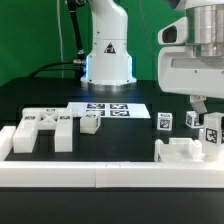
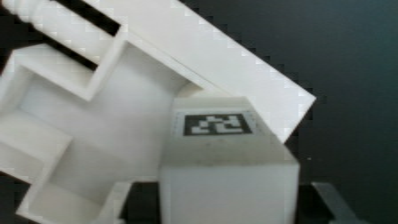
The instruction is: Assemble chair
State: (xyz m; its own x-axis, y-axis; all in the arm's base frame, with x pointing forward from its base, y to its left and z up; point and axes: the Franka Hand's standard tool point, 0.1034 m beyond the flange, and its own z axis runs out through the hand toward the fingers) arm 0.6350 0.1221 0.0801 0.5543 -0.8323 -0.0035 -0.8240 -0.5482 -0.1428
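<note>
The claw (image 2: 217, 205) is clamped on a tagged white chair block (image 2: 222, 165). Just beneath the claw, a white chair frame piece (image 2: 178, 50) lies on the black tabletop (image 2: 338, 40).

The white block (image 2: 222, 170) between my pincer's (image 2: 217, 206) dull, dark grey fingers (image 2: 86, 208) looks like smooth matt plastic. A flat black-and-white printed tag (image 2: 222, 125) sits on its face. Just beyond my pincer, the chair frame piece (image 2: 71, 100) has the same chalky white, unglossed finish. The table (image 1: 35, 100) around it is black and matt. Well away from my pincer, my arm's base (image 1: 105, 50) is a glossy white shell that catches the light. The marker board (image 1: 110, 110) looks like a thin matt white sheet.
</note>
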